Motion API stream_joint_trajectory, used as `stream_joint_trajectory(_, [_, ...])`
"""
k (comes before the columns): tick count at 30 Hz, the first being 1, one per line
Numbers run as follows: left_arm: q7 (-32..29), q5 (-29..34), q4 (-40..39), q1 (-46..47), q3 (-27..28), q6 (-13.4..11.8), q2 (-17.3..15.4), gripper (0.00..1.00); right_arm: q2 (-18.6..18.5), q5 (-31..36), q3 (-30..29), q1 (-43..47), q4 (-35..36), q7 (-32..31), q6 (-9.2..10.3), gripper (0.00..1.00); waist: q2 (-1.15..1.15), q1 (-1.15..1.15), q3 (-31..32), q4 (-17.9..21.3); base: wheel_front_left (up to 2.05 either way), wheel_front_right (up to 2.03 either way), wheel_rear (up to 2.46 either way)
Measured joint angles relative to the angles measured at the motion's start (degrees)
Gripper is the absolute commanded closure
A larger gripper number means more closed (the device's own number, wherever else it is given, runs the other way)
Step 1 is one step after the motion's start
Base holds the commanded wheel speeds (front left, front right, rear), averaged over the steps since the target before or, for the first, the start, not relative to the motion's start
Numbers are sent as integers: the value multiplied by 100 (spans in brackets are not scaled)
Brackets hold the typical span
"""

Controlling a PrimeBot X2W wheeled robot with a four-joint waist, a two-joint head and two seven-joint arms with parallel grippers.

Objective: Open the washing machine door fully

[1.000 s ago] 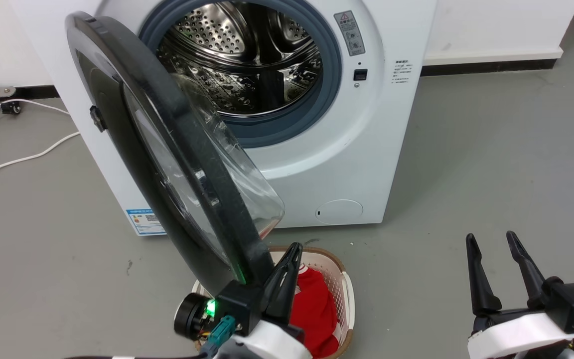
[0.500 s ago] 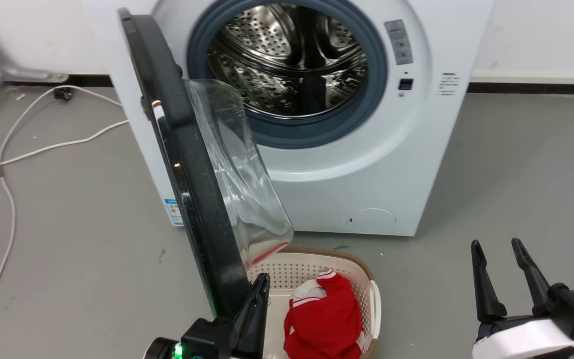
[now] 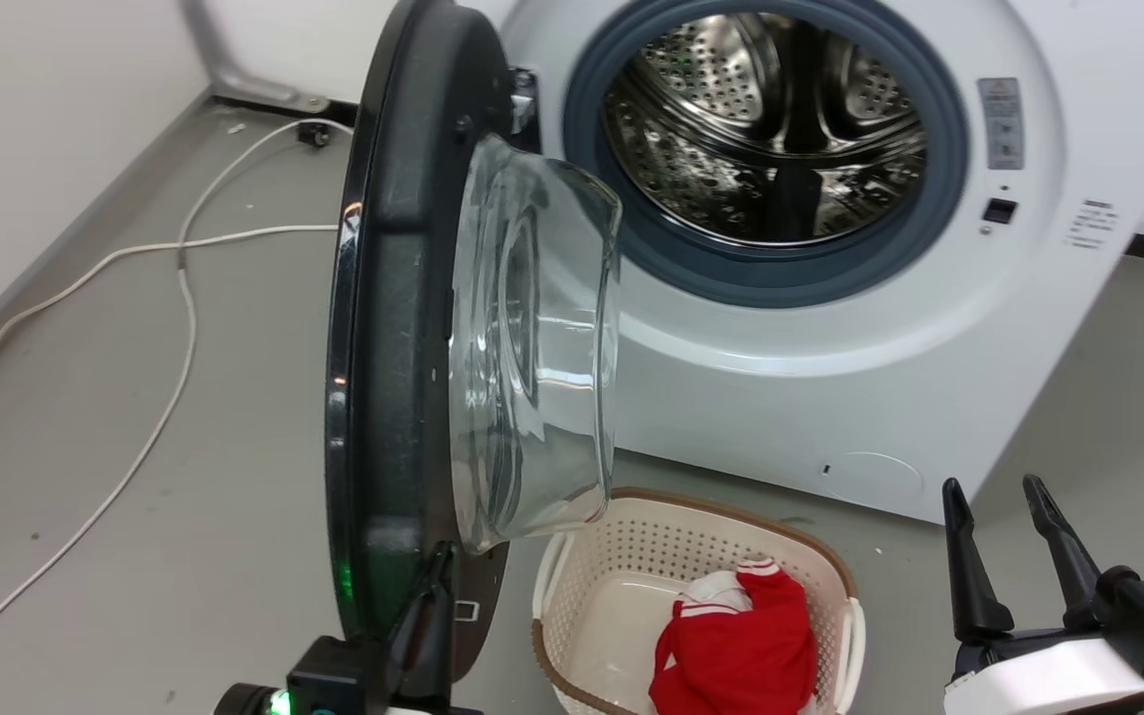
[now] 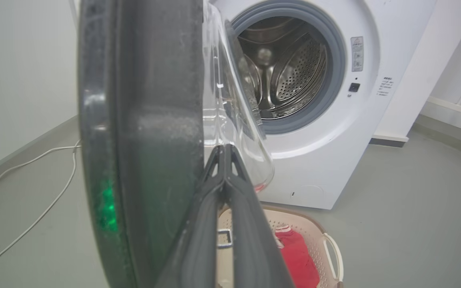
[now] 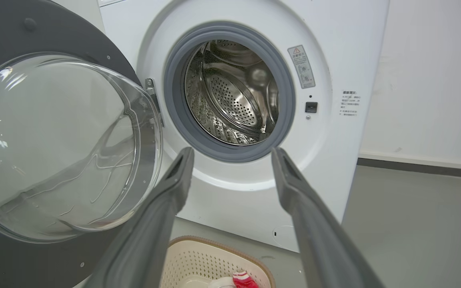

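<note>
The washing machine door [image 3: 383, 328] stands edge-on, left of centre.
The left end effector [image 4: 224, 149], fingers pressed together, lies against its lower inner rim from the right; the right end effector [image 3: 989, 487], spread, waits well apart.

Washing machine door [image 3: 393, 328] open; left pincer [image 3: 441, 571] at rim.

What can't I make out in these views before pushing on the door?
Head view: left gripper cut off by the bottom edge; its touch on the washing machine door is dark against dark.
Left wrist view: the door rim is blurred, too close.
Every view: the door's outer face is turned away.
Head view: warning label print too small; laundry basket cut by the bottom edge.
</note>
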State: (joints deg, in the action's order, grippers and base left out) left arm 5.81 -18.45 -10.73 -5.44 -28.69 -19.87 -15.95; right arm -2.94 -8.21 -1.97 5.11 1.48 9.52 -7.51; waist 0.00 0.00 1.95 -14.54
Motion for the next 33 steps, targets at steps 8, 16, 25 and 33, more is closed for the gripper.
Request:
stream_joint_trajectory(8, [194, -281, 396, 90, 481, 5, -177, 100, 1, -33, 48, -24, -1, -5, 0, 0, 0, 0, -32, -409, 0, 0, 0])
stream_joint_trajectory(16, [541, -584, 950, 494, 1139, 69, -364, 100, 1, -22, 79, -40, 7, -56, 0, 0, 0, 0, -152, -336, 0, 0, 0])
stream_joint_trajectory(25, [800, -1021, 1553, 960, 2075, 226, -744, 100, 1, 53, 70, -164, 113, -144, 0, 0, 0, 1, -446, -180, 0, 0, 0])
stream_joint_trajectory(33, [900, -1258, 2229, 1411, 2707, 487, -1023, 100, 2, 120, 78, -286, 202, -155, 0, 0, 0, 1, -728, -78, 0, 0, 0])
